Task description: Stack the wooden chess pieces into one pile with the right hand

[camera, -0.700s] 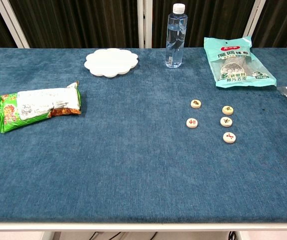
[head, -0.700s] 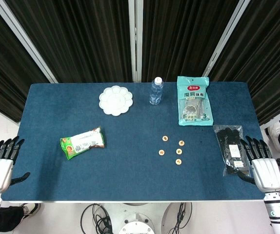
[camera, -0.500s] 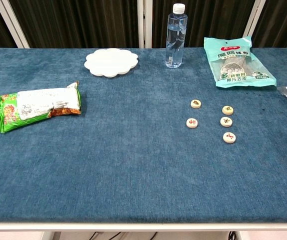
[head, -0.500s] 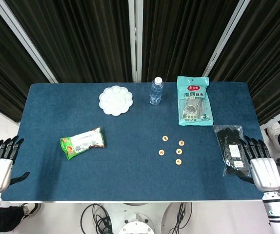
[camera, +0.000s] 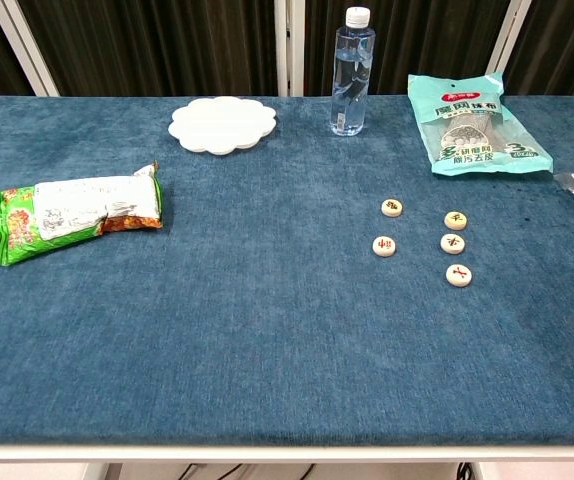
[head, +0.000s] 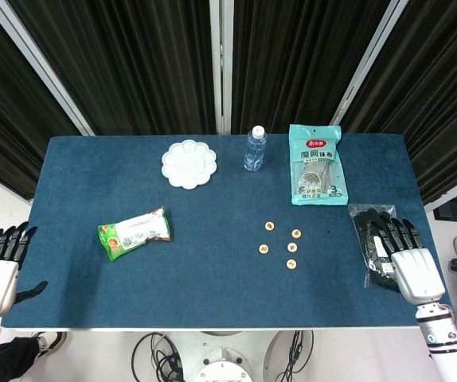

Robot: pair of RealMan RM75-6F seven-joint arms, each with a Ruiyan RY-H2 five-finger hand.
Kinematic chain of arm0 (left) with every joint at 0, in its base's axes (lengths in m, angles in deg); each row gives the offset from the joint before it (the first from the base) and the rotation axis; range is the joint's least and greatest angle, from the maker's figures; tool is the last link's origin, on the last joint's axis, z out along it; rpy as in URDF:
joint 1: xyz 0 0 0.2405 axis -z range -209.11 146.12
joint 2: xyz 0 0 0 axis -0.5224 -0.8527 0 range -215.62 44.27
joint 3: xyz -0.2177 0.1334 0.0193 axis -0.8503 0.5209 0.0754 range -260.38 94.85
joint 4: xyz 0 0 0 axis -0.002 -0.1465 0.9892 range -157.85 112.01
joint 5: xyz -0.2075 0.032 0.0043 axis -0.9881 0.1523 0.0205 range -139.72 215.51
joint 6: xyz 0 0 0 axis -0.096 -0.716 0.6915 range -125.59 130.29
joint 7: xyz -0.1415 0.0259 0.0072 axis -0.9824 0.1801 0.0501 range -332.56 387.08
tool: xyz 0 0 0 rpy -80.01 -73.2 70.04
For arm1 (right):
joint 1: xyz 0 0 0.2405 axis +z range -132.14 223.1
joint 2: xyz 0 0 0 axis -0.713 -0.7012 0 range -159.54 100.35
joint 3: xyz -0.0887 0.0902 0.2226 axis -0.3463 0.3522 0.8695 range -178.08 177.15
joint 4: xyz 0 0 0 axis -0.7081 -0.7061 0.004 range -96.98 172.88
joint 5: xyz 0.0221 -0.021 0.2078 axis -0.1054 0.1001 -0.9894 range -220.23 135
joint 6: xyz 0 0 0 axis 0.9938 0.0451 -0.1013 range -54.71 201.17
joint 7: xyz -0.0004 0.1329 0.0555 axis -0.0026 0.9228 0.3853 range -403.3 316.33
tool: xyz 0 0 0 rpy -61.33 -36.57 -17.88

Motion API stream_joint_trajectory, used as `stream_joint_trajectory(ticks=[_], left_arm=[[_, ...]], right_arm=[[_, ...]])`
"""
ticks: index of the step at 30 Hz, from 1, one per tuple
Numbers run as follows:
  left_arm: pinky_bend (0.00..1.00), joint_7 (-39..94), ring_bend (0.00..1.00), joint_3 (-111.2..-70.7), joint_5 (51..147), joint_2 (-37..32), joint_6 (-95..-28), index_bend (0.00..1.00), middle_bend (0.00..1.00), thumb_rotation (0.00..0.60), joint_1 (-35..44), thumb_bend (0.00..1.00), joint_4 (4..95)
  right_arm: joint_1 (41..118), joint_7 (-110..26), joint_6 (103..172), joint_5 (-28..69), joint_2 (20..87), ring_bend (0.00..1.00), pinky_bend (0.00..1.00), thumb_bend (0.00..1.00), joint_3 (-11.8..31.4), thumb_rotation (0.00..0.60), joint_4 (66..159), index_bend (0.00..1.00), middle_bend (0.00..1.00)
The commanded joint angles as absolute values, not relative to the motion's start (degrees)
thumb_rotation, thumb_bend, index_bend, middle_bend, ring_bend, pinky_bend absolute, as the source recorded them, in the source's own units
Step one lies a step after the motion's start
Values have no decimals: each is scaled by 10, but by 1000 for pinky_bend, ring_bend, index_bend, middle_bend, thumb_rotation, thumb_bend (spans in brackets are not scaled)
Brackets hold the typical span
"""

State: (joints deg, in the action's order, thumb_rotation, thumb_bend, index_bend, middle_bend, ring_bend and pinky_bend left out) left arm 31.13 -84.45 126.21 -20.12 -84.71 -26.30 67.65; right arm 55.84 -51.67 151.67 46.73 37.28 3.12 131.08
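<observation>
Here we saw the right hand (head: 408,267) at lower right, fingers spread and holding nothing, above a black packet (head: 373,235); the five wooden chess pieces (head: 291,247) lay unstacked right of centre.

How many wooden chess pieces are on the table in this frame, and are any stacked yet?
5, all lying flat and apart, none stacked: two on the left, and three in a column to their right. None looks hidden.
</observation>
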Motion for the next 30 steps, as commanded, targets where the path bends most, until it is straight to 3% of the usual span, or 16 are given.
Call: stream_joint_trajectory(ticks=[1, 13, 30], left_arm=[[0, 310, 0, -843, 1264, -201, -845, 36, 0, 600, -262, 0, 676], [0, 310, 0, -841, 1276, -209, -853, 36, 1, 600, -264, 0, 683], [0, 295, 0, -835, 1285, -228, -858, 46, 1, 600, -269, 0, 697]], right_arm=[[609, -524, 1447, 453, 375, 0, 0, 44, 49, 600, 1333, 0, 0], [750, -573, 1258, 351, 460, 0, 0, 73, 93, 600, 1283, 27, 0], [810, -595, 1227, 312, 565, 0, 0, 87, 81, 600, 1213, 242, 0]])
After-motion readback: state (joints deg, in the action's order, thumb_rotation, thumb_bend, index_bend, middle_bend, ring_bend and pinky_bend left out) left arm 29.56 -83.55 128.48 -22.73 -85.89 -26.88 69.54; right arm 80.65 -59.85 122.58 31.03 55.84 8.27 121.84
